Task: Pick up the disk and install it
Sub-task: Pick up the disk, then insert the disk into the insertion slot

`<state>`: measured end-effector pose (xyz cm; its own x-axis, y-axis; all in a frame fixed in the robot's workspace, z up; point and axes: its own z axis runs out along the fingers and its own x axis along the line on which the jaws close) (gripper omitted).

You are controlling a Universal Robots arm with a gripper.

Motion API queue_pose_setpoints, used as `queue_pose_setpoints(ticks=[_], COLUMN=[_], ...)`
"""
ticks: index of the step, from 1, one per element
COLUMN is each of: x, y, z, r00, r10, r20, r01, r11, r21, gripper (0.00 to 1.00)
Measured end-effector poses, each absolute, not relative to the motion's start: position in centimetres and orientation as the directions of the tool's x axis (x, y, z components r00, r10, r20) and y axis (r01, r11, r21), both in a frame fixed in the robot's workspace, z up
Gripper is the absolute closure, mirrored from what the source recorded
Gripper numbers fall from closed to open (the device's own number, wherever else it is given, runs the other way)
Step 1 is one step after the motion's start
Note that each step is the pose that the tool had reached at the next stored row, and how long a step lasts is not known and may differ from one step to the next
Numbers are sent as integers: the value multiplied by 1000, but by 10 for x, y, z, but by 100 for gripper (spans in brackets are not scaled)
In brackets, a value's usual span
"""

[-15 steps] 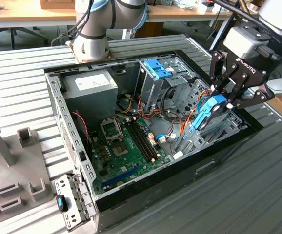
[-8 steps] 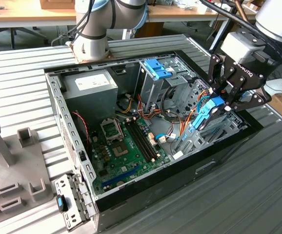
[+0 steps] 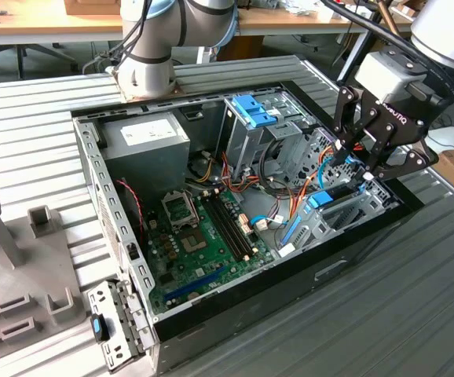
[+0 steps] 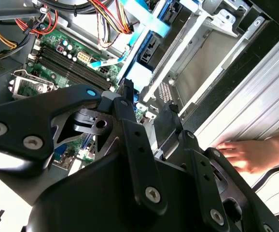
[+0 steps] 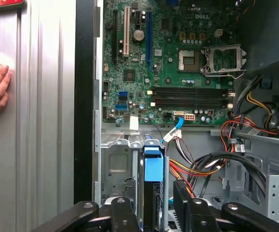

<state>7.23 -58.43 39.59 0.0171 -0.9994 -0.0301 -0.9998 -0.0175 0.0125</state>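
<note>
Gripper [image 5: 154, 205] part open at disk [image 5: 152, 174], prob. edge-on, long axis into bay [image 5: 115, 166].

Matt black metal pincer [image 3: 365, 170], ribbed grey metal table [image 3: 415, 306], glossy green motherboard [image 3: 205, 237].

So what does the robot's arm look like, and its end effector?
The arm is made of fat, round silver-grey tubes with a pale blue cap on a joint, and black cables run beside it. Its end effector is black, built from flat jointed bars held by shiny silver screws, with small white lettering, and it is fixed to a light grey box.
</note>
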Motion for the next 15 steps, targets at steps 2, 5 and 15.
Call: queue_pose_setpoints(ticks=[2, 5, 15], x=[72, 72, 73], y=[-584, -584, -584], z=[396, 397, 397], r00=[17, 17, 18], r10=[-999, -999, -999], r20=[-30, -35, -43], r01=[-1000, -1000, -1000], r11=[-18, -17, -19], r21=[12, 12, 12], gripper=[56, 56, 56])
